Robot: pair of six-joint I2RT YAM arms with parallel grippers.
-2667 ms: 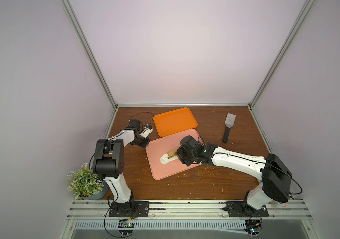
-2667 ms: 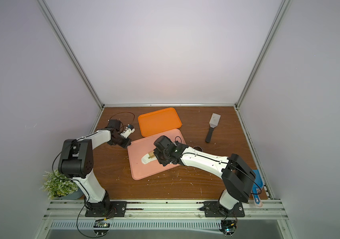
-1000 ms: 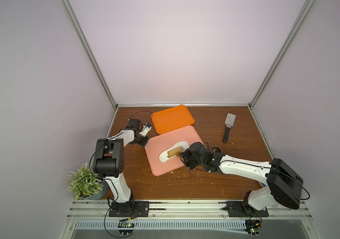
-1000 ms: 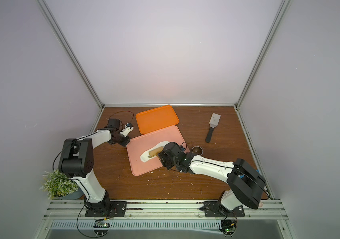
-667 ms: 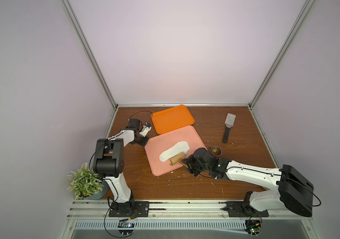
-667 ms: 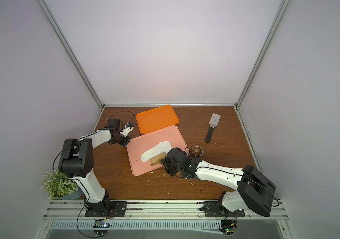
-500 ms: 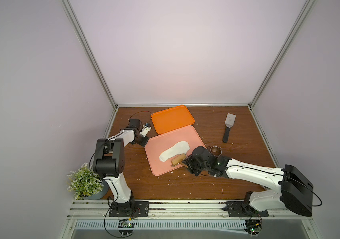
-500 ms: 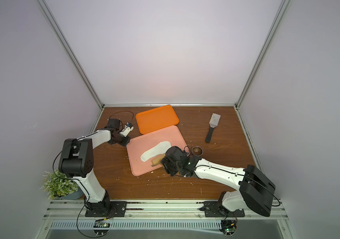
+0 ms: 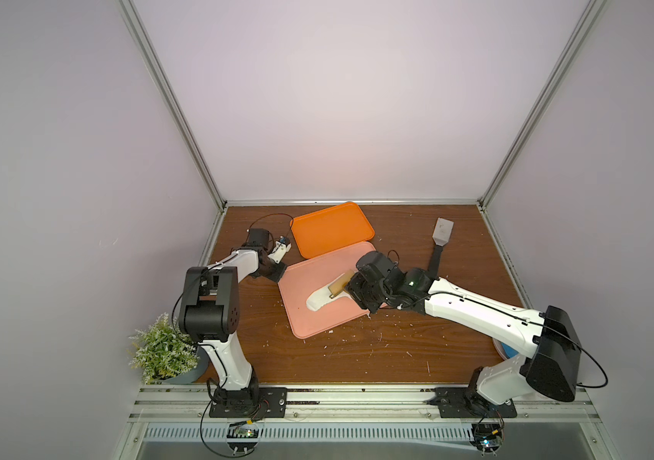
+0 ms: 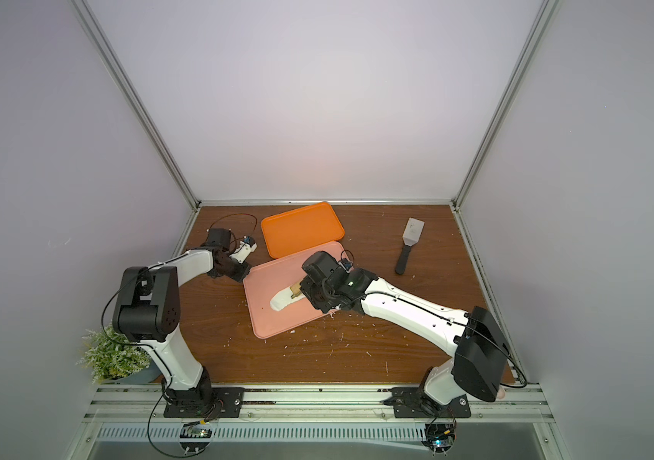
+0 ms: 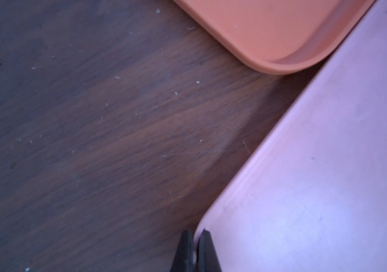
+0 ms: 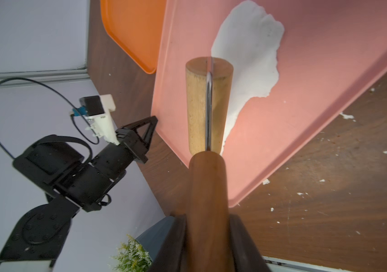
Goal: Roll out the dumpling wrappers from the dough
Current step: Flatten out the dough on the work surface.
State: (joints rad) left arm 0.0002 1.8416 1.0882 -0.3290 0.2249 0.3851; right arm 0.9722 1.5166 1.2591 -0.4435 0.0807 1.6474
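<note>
An irregular white dough sheet (image 9: pixel 317 302) (image 12: pixel 251 58) lies on the pink board (image 9: pixel 309 322) (image 12: pixel 305 94). No dumpling wrappers show. The wooden rolling pin (image 9: pixel 339 284) (image 12: pixel 197 106) rests across the dough's far part. My right gripper (image 9: pixel 357 288) (image 12: pixel 207 219) is shut on the pin's dark handle. At the board's far-left corner my left gripper (image 9: pixel 277 275) (image 11: pixel 195 235) is shut on the rim of the pink board (image 11: pixel 329 164).
An orange tray (image 9: pixel 331 229) (image 11: pixel 270 35) touches the board's far edge. A spatula (image 9: pixel 441 243) lies at the back right. A potted plant (image 9: pixel 162 350) stands at the front left corner. Dough crumbs (image 9: pixel 377 342) dot the wooden table in front of the board.
My right arm drew the rolling pin back to the dough's near end, then pushed it forward over the dough again. The arm now covers a small metal ring beside the board. The left arm stayed.
</note>
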